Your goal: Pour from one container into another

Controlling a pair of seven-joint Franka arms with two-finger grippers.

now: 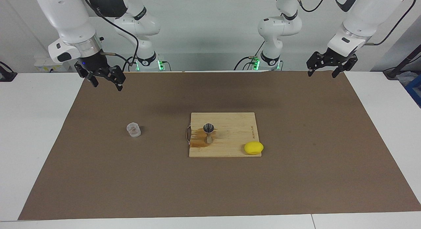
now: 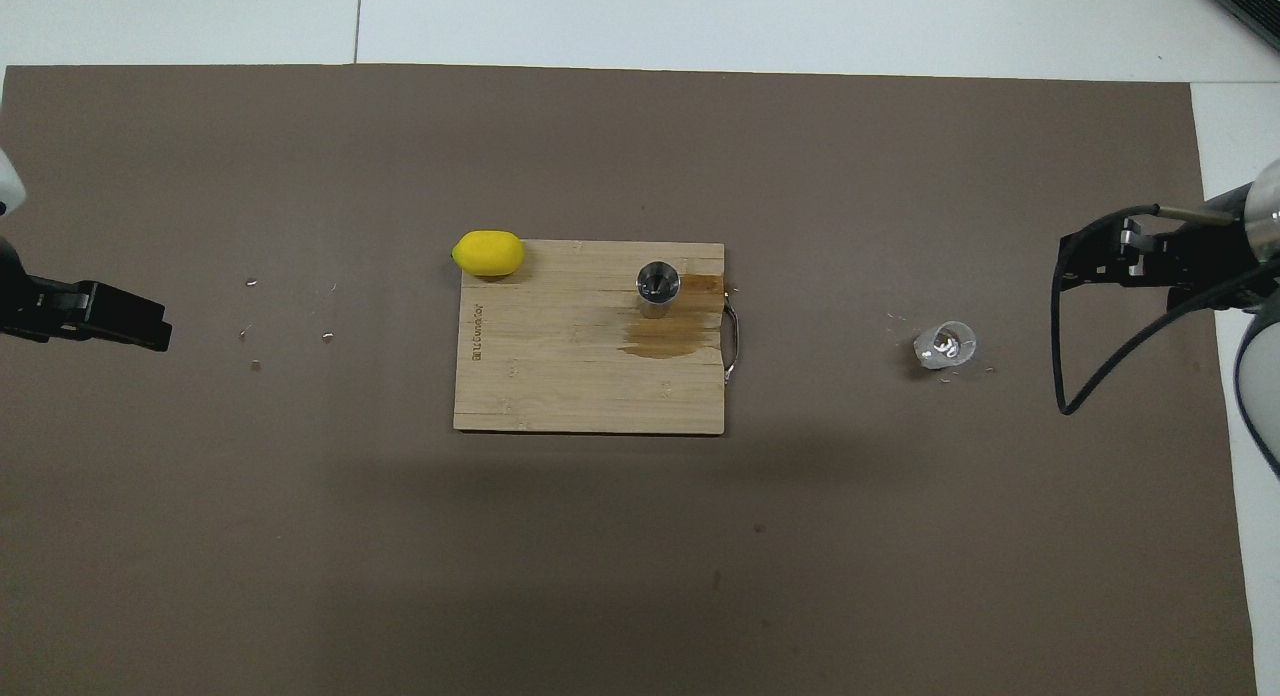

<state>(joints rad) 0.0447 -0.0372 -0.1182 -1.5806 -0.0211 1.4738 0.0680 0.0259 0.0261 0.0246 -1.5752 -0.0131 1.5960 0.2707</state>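
Note:
The small clear cup (image 1: 133, 129) stands upright on the brown mat toward the right arm's end, and shows in the overhead view (image 2: 945, 344). The steel hourglass jigger (image 1: 208, 132) stands upright on a wooden cutting board (image 1: 236, 130), near the board's handle edge; it also shows in the overhead view (image 2: 658, 285). My right gripper (image 1: 106, 81) hangs open and empty above the mat's edge at its own end, apart from the cup. My left gripper (image 1: 323, 71) hangs open and empty above the mat's edge at its end. The left arm waits while the right arm moves slowly.
A yellow lemon (image 1: 253, 147) lies at the board's corner toward the left arm's end, farther from the robots than the jigger. A brown wet stain (image 2: 672, 338) marks the board (image 2: 560, 376) beside the jigger. The mat (image 1: 296, 176) covers most of the white table.

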